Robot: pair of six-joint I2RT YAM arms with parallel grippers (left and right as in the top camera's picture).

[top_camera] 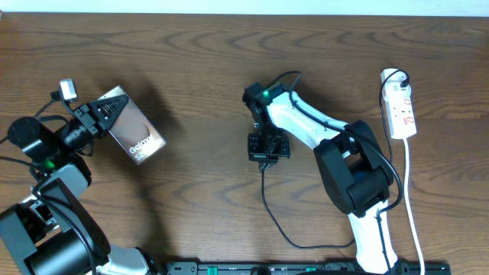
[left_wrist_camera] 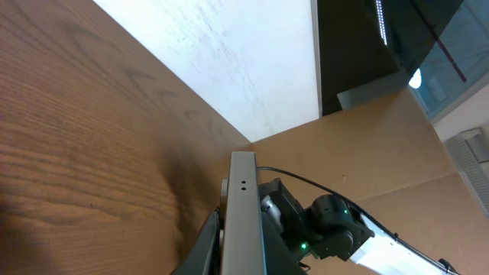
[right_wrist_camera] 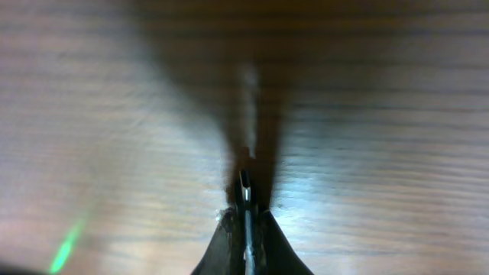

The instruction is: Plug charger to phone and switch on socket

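My left gripper point(top_camera: 107, 114) is shut on the phone point(top_camera: 137, 132), a brownish-grey slab with white "Galaxy" lettering, and holds it tilted at the table's left. In the left wrist view the phone point(left_wrist_camera: 243, 214) shows edge-on between the fingers point(left_wrist_camera: 238, 256). My right gripper point(top_camera: 265, 155) is at the table's middle, shut on the plug tip of the charger point(top_camera: 276, 218), a thin black cable that loops toward the front edge. The metal tip point(right_wrist_camera: 244, 183) sticks out between the fingers point(right_wrist_camera: 246, 221) just above the wood. The socket point(top_camera: 400, 107), a white power strip with red switch marks, lies at the far right.
The socket's white cord point(top_camera: 412, 206) runs down the right side to the front edge. A black rail point(top_camera: 306, 269) lines the front edge. The wooden table point(top_camera: 206, 61) spreads between the two arms.
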